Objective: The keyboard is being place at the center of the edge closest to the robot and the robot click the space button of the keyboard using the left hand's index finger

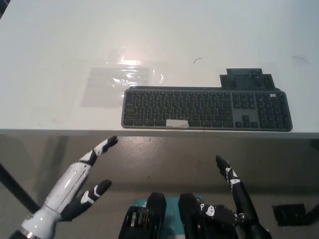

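Lying flat on the white counter (50, 50), the dark grey keyboard (207, 107) runs parallel to the near edge and sits just behind it, with its key rows facing the robot. A pale strip (177, 123) marks the space bar in the keyboard's front row, toward its left half. The white left hand (77, 178) hangs below and to the left of the keyboard, off the counter and well apart from the keys. Its fingers are spread wide and it holds nothing; one long finger reaches up toward the keyboard's left front corner without touching it. The black right hand (237, 189) rests below the keyboard's right half, also off the counter and empty, with one finger stretched up toward the keyboard and the others set apart lower down. A clear plastic sheet (122, 79) lies flat on the counter behind the keyboard's left end, catching a bright glare. A flat dark piece (246, 78) sits right behind the keyboard's right half, its front edge meeting the keyboard's back edge.
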`<state>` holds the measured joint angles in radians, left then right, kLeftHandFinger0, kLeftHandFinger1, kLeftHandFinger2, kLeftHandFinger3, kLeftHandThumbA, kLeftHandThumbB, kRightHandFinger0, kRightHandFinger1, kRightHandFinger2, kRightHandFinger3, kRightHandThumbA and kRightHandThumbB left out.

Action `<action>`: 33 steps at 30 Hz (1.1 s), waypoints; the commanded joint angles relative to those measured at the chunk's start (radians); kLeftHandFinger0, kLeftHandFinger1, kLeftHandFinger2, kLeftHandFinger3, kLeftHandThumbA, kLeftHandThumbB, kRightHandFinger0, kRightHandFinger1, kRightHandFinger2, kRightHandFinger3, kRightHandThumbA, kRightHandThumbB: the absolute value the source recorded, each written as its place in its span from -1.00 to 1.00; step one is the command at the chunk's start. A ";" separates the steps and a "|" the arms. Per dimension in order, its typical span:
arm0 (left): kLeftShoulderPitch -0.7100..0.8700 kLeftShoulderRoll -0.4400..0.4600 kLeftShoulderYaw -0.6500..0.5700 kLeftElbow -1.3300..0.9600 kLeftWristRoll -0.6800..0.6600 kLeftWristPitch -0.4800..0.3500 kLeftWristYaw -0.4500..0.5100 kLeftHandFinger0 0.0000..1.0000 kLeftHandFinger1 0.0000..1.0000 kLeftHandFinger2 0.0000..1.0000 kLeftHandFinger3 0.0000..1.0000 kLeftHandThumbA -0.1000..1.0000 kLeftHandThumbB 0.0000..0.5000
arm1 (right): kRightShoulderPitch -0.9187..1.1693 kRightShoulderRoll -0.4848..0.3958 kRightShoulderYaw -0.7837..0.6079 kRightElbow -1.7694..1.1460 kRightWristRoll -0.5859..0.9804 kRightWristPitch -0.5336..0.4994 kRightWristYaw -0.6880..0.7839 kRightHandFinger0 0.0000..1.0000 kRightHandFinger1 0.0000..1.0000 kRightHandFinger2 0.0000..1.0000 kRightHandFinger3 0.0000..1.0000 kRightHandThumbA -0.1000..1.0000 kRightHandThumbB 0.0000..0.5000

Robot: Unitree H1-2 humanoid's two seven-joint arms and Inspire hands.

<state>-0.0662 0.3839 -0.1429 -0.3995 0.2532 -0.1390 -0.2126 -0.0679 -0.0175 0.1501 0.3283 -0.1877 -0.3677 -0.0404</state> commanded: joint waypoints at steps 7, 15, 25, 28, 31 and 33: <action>-0.264 -0.047 -0.100 -0.151 0.309 0.262 -0.166 -1.00 -1.00 -1.00 1.00 1.00 0.94 | -0.031 -0.002 0.000 -0.017 -0.013 -0.088 -0.010 1.00 1.00 1.00 1.00 1.00 0.30; -0.390 -0.116 -0.194 0.143 0.446 0.302 -0.122 -1.00 -0.91 -0.91 1.00 1.00 0.49 | -0.034 0.002 -0.005 -0.015 -0.017 -0.092 -0.020 1.00 1.00 1.00 1.00 1.00 0.29; -0.482 -0.162 -0.228 0.516 0.457 0.243 -0.021 -0.86 -0.33 -0.28 1.00 1.00 0.52 | -0.040 0.007 -0.009 -0.021 -0.015 -0.085 -0.025 1.00 1.00 1.00 1.00 1.00 0.32; -0.499 -0.174 -0.233 0.597 0.459 0.223 0.007 -0.84 -0.29 -0.22 1.00 1.00 0.56 | -0.041 0.004 -0.009 -0.026 -0.019 -0.079 -0.025 1.00 1.00 1.00 1.00 1.00 0.31; -0.493 -0.177 -0.239 0.627 0.465 0.224 0.016 -0.84 -0.31 -0.20 1.00 1.00 0.56 | -0.042 0.003 -0.007 -0.025 -0.022 -0.079 -0.026 1.00 1.00 1.00 1.00 1.00 0.31; -0.490 -0.179 -0.247 0.641 0.474 0.219 0.025 -0.81 -0.30 -0.19 1.00 1.00 0.47 | -0.044 0.002 -0.008 -0.025 -0.021 -0.078 -0.026 1.00 1.00 1.00 1.00 1.00 0.29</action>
<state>-0.5194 0.2111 -0.3837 0.2352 0.6995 0.1088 -0.2559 -0.0892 -0.0157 0.1445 0.3311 -0.1919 -0.3913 -0.0534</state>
